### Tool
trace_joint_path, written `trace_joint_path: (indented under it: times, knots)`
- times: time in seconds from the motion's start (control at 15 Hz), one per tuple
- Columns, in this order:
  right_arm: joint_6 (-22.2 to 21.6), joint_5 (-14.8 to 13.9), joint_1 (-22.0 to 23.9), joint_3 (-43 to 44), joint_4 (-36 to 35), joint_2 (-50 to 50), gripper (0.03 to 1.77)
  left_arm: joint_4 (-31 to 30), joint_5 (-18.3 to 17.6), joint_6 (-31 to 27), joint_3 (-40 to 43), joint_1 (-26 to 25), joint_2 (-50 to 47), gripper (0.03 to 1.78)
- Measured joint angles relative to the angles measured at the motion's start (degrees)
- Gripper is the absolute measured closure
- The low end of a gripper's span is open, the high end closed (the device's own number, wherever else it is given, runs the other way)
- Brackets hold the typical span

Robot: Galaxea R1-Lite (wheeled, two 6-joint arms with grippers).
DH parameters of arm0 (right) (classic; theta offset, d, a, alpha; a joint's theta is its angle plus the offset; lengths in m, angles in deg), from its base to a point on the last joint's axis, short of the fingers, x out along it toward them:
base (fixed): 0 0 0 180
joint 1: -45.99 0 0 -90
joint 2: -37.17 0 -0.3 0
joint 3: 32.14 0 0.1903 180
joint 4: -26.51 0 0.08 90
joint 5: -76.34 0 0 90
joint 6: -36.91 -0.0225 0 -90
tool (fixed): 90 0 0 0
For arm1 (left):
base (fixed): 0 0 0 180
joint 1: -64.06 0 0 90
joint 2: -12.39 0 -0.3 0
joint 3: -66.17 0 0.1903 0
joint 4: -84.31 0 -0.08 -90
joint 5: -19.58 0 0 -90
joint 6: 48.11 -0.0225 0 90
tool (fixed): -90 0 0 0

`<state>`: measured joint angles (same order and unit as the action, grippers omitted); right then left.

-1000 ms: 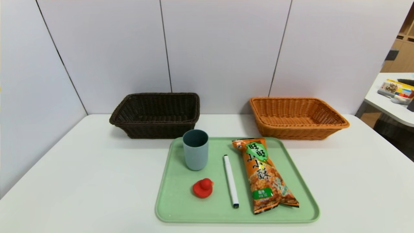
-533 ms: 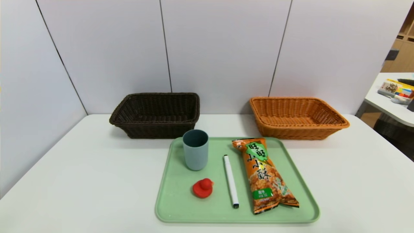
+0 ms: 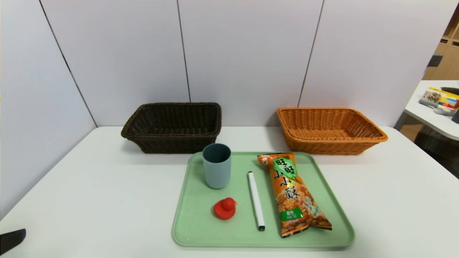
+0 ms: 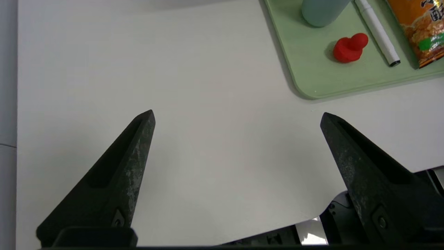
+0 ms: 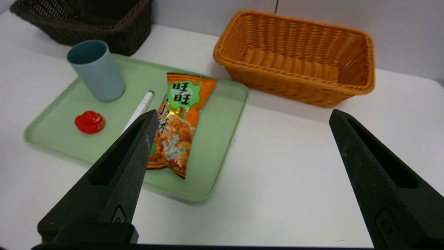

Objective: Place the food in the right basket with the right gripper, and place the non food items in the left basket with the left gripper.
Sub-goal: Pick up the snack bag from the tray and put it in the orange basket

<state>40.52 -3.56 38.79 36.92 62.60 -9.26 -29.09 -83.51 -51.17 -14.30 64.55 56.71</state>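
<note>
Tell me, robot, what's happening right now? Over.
Left gripper and right gripper open, empty. Snack bag, cup, pen, red duck all on tray. Nothing blocking.

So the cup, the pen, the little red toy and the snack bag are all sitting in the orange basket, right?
Not the basket. In the head view the cup, pen, red toy and snack bag all sit on the green tray; the orange basket holds nothing.
</note>
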Motion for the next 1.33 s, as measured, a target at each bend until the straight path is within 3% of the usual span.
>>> trace_joint_path:
  times: [0.13,0.27,0.53,0.67,0.8,1.13,1.33]
  knots:
    - [-0.1,-1.8,-2.9,0.6,1.2,-2.4,0.10,1.9,0.0,0.2,0.1,0.5,2.1,0.12]
    - [-0.8,-5.3,-7.4,1.1,1.2,-4.8,0.10,4.6,0.0,0.6,0.0,1.3,4.2,0.12]
    - [-7.2,-16.4,-21.3,3.3,0.5,-11.9,0.10,7.9,0.0,3.5,-0.7,3.5,8.2,0.12]
    - [-11.1,-20.7,-25.6,4.5,0.2,-16.6,0.10,9.0,0.0,5.5,-1.3,5.9,10.1,0.12]
    - [-14.2,-22.0,-28.1,5.7,0.1,-20.6,0.10,9.1,0.1,7.3,-1.5,8.9,11.7,0.12]
    - [-14.5,-22.1,-29.1,7.1,0.2,-24.4,0.10,4.8,0.6,11.1,-5.2,20.7,17.3,0.12]
    - [-14.6,-22.2,-29.1,8.1,0.3,-25.9,0.10,0.8,3.3,15.3,-7.7,27.6,22.4,0.12]
